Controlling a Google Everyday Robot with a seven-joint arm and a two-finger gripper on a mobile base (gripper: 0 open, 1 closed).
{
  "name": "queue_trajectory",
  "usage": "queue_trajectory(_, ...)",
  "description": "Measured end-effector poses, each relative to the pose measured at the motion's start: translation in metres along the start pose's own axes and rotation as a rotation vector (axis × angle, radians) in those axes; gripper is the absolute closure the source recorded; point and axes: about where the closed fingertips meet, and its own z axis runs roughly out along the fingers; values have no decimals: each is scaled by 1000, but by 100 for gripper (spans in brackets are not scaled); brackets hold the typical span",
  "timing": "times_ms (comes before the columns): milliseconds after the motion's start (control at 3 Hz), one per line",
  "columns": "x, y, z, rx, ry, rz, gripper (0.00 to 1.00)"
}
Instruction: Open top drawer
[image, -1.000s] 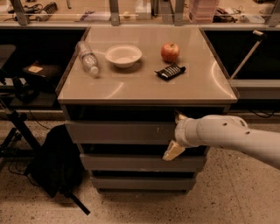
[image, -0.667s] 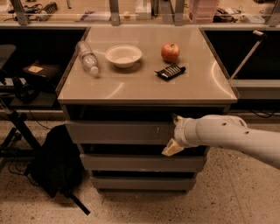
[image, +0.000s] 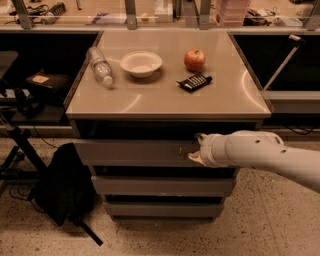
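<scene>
A beige tabletop (image: 165, 102) carries four things. A clear plastic bottle (image: 100, 66) lies on its side near the left edge. Just right of it stands a white bowl (image: 141, 63), upright. A red apple (image: 194, 59) sits right of the bowl, apart from it. A dark flat packet (image: 194, 81) lies just in front of the apple. On the speckled floor (image: 260, 225) at the left, a black bag (image: 62, 185) slumps against the cabinet. A pale rod (image: 282, 62) leans at the right. The claw (image: 196, 147) is below the tabletop's front edge, right of centre.
</scene>
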Motion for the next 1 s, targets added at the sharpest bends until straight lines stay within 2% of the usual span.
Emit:
queue_trajectory(333,-3,-3,-5,0,0,0,88)
queue_trajectory(667,-6,-6,-9,0,0,0,100)
queue_trajectory(1000,-10,-16,-33,89,35,-56,100)
